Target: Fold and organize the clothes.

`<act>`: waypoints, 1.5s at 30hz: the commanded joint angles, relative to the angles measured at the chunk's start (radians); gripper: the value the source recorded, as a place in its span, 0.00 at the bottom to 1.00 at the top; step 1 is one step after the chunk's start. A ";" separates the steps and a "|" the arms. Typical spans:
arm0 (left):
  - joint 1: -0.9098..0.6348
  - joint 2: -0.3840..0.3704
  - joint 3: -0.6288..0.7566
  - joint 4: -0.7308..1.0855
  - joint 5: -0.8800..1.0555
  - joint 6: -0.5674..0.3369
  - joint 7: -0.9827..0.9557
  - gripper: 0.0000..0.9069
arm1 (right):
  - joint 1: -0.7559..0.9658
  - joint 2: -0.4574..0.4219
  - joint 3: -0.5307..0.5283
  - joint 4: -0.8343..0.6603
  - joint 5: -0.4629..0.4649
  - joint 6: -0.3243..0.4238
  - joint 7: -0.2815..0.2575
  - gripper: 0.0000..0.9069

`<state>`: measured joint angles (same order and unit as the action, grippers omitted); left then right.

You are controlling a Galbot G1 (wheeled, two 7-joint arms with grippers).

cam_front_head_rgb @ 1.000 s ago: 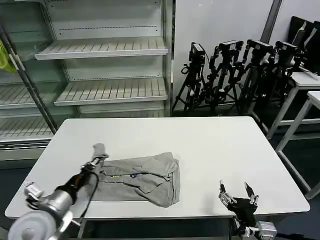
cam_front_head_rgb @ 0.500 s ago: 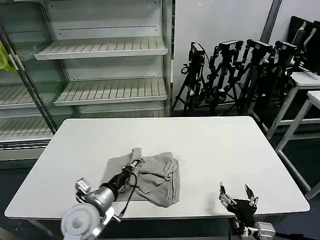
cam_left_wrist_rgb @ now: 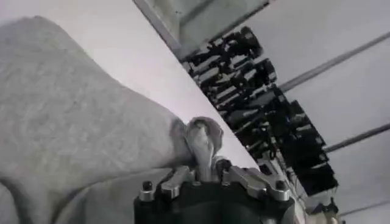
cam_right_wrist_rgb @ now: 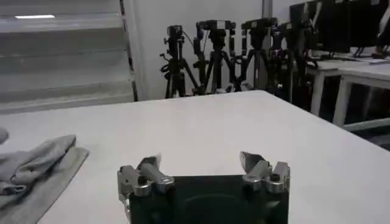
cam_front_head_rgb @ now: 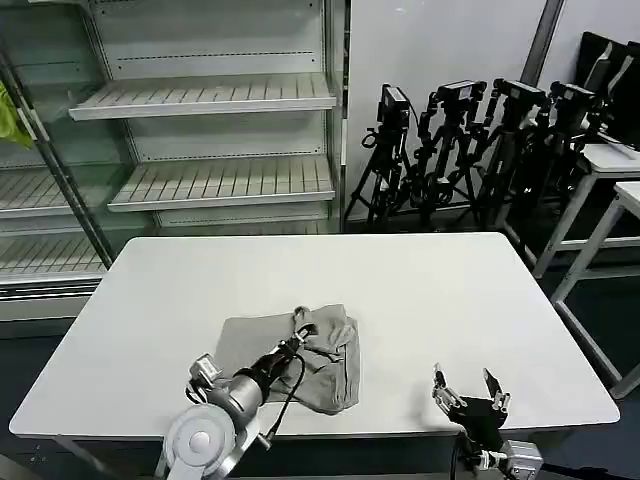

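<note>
A light grey shirt [cam_front_head_rgb: 320,365] lies bunched near the front edge of the white table [cam_front_head_rgb: 400,290], left of centre. My left gripper [cam_front_head_rgb: 298,335] is over the shirt's middle, shut on a pinch of its fabric, which stands up in a small peak. The left wrist view shows that pinched fold [cam_left_wrist_rgb: 203,139] rising between the gripper's [cam_left_wrist_rgb: 205,169] fingers, with the shirt [cam_left_wrist_rgb: 73,115] spread behind it. My right gripper [cam_front_head_rgb: 466,388] waits open at the table's front right edge. In the right wrist view that gripper [cam_right_wrist_rgb: 204,162] holds nothing, and the shirt [cam_right_wrist_rgb: 36,161] lies well off to one side.
Metal shelving [cam_front_head_rgb: 210,100] stands behind the table, with a yellow-green cloth [cam_front_head_rgb: 12,115] at its far left. Camera tripods [cam_front_head_rgb: 470,140] crowd the back right, and other white tables [cam_front_head_rgb: 610,170] stand to the right. The table's right half is bare.
My left gripper has travelled right from the shirt's left edge to its middle, carrying the pinched fabric over the shirt. The shirt now looks narrower. The right gripper has stayed put.
</note>
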<state>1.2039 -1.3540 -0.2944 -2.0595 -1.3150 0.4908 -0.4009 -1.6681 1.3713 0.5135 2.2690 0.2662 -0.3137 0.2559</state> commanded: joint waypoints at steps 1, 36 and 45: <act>0.036 0.016 0.028 -0.175 0.061 0.026 0.035 1.00 | 0.003 0.001 -0.003 0.002 -0.001 -0.001 0.000 1.00; 0.218 0.296 -0.345 0.012 -0.103 0.092 0.102 1.00 | 0.018 -0.012 -0.039 -0.020 -0.014 -0.005 -0.005 1.00; 0.141 0.292 -0.291 0.092 -0.085 0.091 0.146 1.00 | 0.010 -0.015 -0.030 -0.014 -0.013 -0.006 -0.005 1.00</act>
<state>1.3887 -1.0668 -0.6149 -2.0415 -1.3767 0.5773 -0.2845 -1.6574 1.3566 0.4827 2.2533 0.2526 -0.3192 0.2508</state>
